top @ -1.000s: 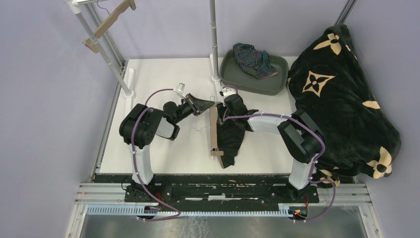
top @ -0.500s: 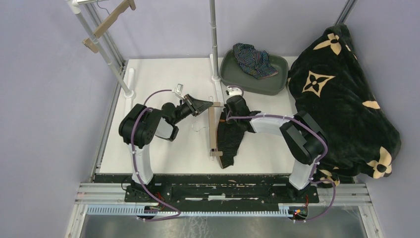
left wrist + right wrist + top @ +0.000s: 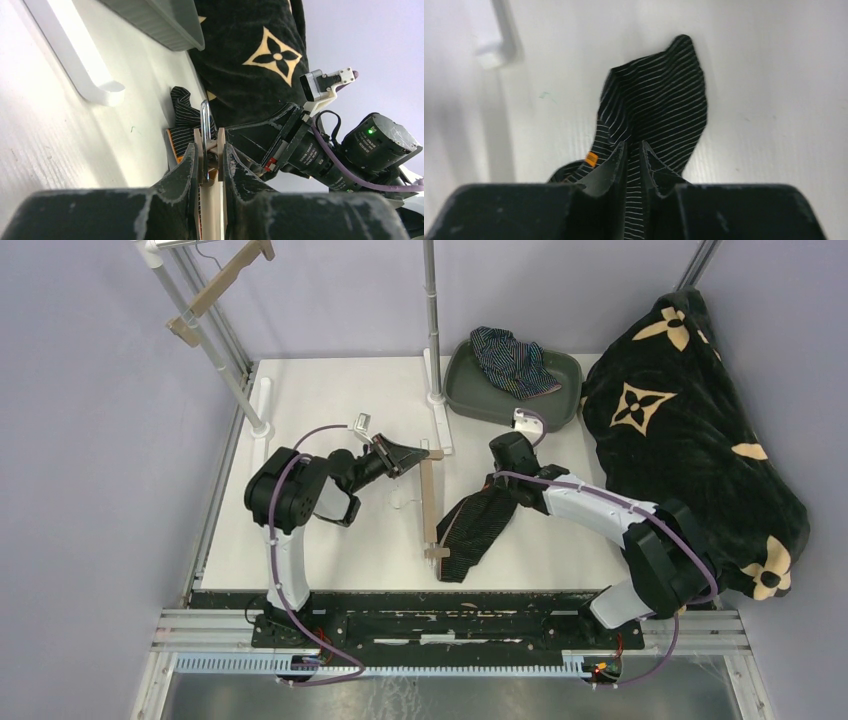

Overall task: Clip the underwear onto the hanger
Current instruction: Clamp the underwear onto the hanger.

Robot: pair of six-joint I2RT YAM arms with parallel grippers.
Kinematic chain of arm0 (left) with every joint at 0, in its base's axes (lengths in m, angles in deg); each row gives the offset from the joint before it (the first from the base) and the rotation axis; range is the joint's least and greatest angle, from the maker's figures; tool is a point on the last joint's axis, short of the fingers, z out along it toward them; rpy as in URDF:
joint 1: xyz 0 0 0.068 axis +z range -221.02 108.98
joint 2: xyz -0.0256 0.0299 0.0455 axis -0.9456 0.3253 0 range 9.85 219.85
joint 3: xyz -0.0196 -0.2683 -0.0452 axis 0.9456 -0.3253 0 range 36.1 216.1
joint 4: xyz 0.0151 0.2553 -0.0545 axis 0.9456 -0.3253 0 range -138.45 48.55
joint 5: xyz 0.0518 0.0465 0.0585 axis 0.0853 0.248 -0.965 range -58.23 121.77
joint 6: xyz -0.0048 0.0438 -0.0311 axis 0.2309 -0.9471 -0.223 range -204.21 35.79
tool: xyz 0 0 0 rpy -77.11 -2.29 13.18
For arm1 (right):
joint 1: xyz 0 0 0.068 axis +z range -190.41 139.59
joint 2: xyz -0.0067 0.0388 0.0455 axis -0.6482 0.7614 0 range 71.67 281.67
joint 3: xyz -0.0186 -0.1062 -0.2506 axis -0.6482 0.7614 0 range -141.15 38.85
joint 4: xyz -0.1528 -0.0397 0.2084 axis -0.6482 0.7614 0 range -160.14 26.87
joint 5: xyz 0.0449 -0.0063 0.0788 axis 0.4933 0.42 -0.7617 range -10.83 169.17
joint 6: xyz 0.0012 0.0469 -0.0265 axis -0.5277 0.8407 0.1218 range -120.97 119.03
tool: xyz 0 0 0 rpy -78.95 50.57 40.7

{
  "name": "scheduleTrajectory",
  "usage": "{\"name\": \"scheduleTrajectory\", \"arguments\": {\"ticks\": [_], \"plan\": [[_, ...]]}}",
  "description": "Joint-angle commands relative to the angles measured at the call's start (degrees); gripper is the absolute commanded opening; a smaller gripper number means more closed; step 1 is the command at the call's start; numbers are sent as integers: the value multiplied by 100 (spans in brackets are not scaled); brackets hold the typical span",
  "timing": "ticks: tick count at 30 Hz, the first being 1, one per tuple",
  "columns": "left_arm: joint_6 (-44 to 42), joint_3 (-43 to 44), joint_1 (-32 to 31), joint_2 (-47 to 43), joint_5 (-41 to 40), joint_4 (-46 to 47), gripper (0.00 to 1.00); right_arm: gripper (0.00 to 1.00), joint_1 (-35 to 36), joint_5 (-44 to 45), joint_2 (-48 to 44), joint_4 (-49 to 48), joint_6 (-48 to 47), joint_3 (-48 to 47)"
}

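Note:
The wooden hanger is held up over the white table, running from far to near. My left gripper is shut on its far end; in the left wrist view the fingertips squeeze the wooden clip and its metal loop. The black pinstriped underwear lies just right of the hanger, its near end touching the bar. My right gripper is shut on its upper part, and pinstriped cloth runs between the fingers of the right gripper. A second, striped underwear lies in the grey tray.
A big black blanket with tan flowers is heaped along the right side. A rack pole with a white foot stands behind the hanger. Another wooden hanger hangs on the rail at the far left.
My right arm has swung right, away from the hanger, and its gripper has shut on the pinstriped underwear, drawing its upper end to the right. The left gripper still holds the hanger.

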Motion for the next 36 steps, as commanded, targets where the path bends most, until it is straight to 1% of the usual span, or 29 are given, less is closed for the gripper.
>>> {"name": "scheduleTrajectory", "arguments": {"ticks": [1,2,5,7,8,10,15,16,17,20,22,24,31,36], "plan": [[246,106,-8,95,282,433,3,24,-15,535,-198,760,217,-111],[236,115,-6,100,299,423,3,29,-11,628,-287,825,147,-145],[185,95,-13,93,320,367,3,37,-16,725,-496,866,-212,-286],[124,77,-23,77,321,293,3,47,-21,540,-602,635,-569,-351],[104,72,-26,68,321,264,3,49,-23,463,-620,626,-667,-432],[51,59,-26,49,323,189,3,57,-20,251,-581,612,-891,-628],[-76,37,-54,23,321,17,3,61,-10,-344,-287,597,-1230,-1216],[-76,37,-53,17,321,11,3,65,-7,-432,-187,638,-1256,-1352],[-76,37,-56,13,321,10,3,69,-13,-492,-21,736,-1263,-1560],[-89,30,-69,-25,308,-26,3,71,-12,-522,597,1744,-1155,-2386],[-134,28,-69,-53,295,-91,3,75,-7,-680,919,2026,-1082,-2673],[-172,23,-73,-76,286,-155,3,81,-7,-795,1134,2183,-927,-2800],[-226,-14,-70,-186,268,-247,3,82,-13,-911,1535,2365,-760,-2727],[-242,-16,-70,-209,273,-268,3,80,-10,-989,1849,2348,-778,-2672]]}}
